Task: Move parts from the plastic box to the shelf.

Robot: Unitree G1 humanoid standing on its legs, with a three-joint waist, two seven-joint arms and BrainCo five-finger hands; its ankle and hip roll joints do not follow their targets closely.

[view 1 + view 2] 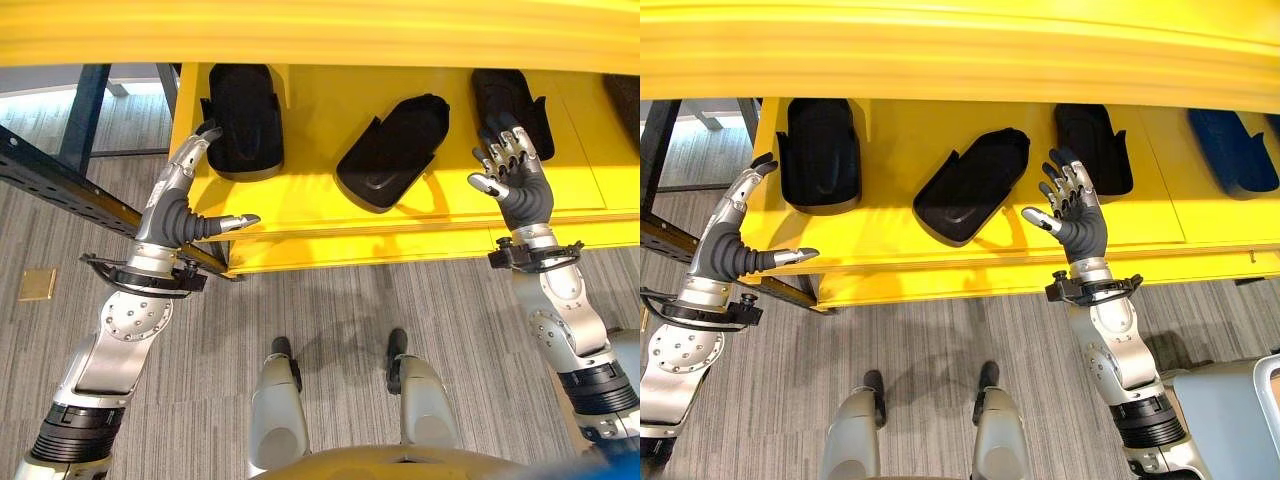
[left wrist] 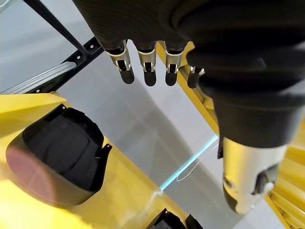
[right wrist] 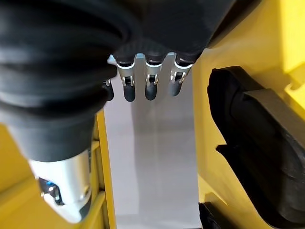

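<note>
Three black moulded parts lie on the yellow shelf (image 1: 300, 215): one at the left (image 1: 243, 120), one tilted in the middle (image 1: 393, 150), one at the right (image 1: 510, 105). My left hand (image 1: 178, 205) hovers by the shelf's left end, just beside the left part (image 2: 59, 152), fingers straight and thumb out, holding nothing. My right hand (image 1: 515, 170) is raised in front of the right part (image 3: 259, 143), fingers spread and empty. A blue part (image 1: 1230, 150) lies further right on the shelf.
An upper yellow shelf board (image 1: 320, 30) overhangs the parts. A dark metal rack frame (image 1: 60, 185) stands left of the shelf, close to my left arm. Grey carpet floor (image 1: 340, 300) lies below, with a brass floor plate (image 1: 38, 284) at the left.
</note>
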